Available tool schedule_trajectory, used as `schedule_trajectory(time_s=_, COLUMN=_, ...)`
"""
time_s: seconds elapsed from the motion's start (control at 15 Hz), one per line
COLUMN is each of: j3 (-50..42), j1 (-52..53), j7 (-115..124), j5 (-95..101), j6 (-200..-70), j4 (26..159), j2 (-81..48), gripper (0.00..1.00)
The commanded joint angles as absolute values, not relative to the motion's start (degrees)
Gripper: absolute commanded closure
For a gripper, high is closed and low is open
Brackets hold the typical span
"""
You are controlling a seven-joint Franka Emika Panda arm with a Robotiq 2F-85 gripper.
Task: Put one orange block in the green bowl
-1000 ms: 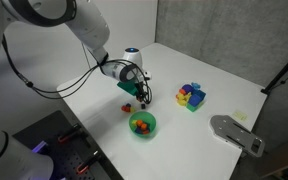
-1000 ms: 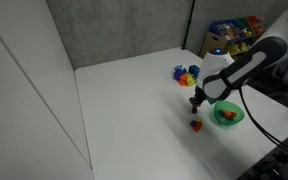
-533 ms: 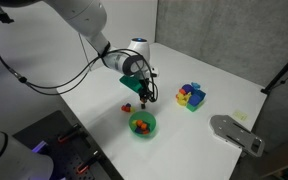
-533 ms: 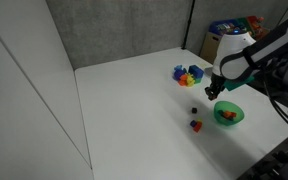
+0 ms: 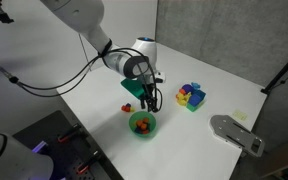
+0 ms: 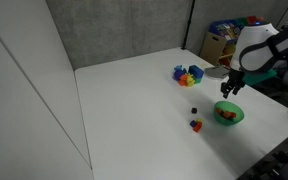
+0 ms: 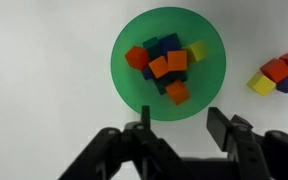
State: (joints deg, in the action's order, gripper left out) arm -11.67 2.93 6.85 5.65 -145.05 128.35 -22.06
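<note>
Gripper [image 7: 179, 125] over green bowl [image 7: 124, 85], jaws apart, nothing between them. Orange block [image 7: 177, 93] lies inside bowl among other blocks. Loose blocks [image 7: 277, 75] beside bowl cut off at frame edge

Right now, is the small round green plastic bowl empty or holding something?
Not empty. In the wrist view the green bowl holds a pile of small cubes, orange cubes among them.
</note>
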Motion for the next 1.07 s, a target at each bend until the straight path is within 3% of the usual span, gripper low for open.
schedule_trajectory(time_s=0.0, j3=-10.8, j1=1.5, j7=7.9, j5=7.2, j6=-142.2, j4=130.6, j2=-17.1, gripper=0.06)
schedule_trajectory(time_s=0.07, j3=-10.6, j1=1.2, j7=7.7, j5=7.0, j6=-141.2, j4=130.7, j2=-16.0, gripper=0.00)
schedule_trajectory(time_s=1.0, j3=-6.2, j1=-1.9, j7=1.7, j5=4.3, j6=-117.5, j4=134.1, j2=9.5, gripper=0.00)
